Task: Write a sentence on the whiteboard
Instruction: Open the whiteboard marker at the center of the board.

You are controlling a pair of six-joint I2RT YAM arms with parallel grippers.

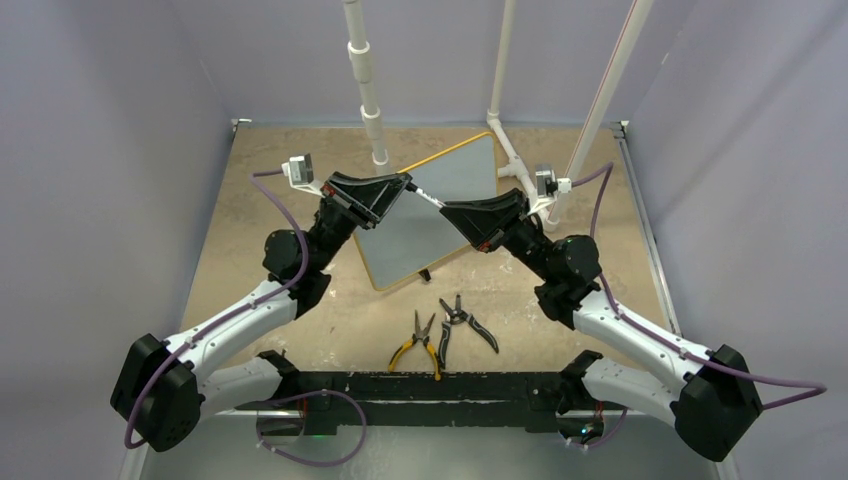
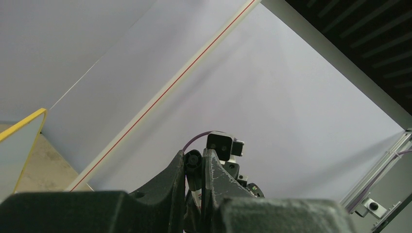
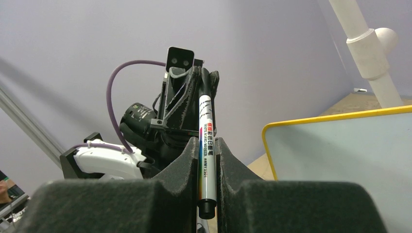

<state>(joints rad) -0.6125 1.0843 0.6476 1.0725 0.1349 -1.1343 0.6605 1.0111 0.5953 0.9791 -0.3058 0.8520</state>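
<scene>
The whiteboard [image 1: 440, 225] lies tilted at the middle back of the table, with a yellow-orange rim. Its surface shows blank; no sentence is visible. Both grippers meet above its middle. A white marker [image 3: 206, 141] with a black cap spans between them. My right gripper [image 1: 447, 207] is shut on the marker's white body, as its wrist view [image 3: 207, 141] shows. My left gripper [image 1: 405, 187] is shut on the marker's black cap end [image 2: 195, 161]. The board's corner shows in the left wrist view [image 2: 14, 145] and the right wrist view [image 3: 340, 165].
Yellow-handled pliers [image 1: 418, 343] and black-handled pliers [image 1: 467, 322] lie near the front middle. White pipes [image 1: 368, 90] stand at the back, one with a foot [image 1: 510, 150] beside the board's far corner. Purple walls enclose the table.
</scene>
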